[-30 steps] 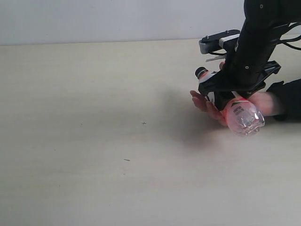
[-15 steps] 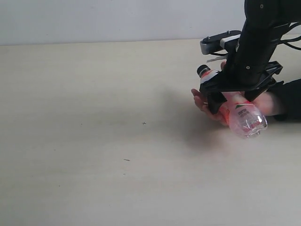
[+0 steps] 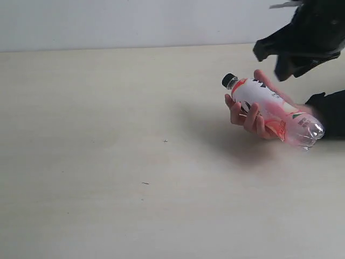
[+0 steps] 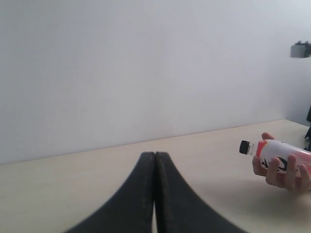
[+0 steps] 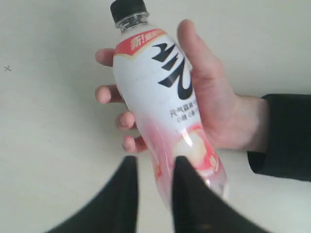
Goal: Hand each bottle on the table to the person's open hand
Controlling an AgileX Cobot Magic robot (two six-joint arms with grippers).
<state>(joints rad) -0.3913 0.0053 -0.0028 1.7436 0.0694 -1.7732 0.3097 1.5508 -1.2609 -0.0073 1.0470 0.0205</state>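
Cream table (image 3: 108,162), and one pink-white bottle (image 3: 269,105) in the person's hand (image 3: 249,116).

The table is wide and pale, with a few small dark specks (image 3: 164,141). Over its far right part I see my right gripper (image 5: 154,162), raised above the hand and not touching it. Its two fingers stand apart and grip nothing. My left gripper (image 4: 155,158) is well apart from the hand, with its fingers pressed together on nothing. The person's hand, with a black sleeve cuff (image 3: 329,110), is just above the table, and its fingers and thumb are wrapped around the bottle. The bottle lies nearly on its side in this hand, with the black cap (image 3: 229,80) pointing away from the sleeve and the clear bottom near the cuff.
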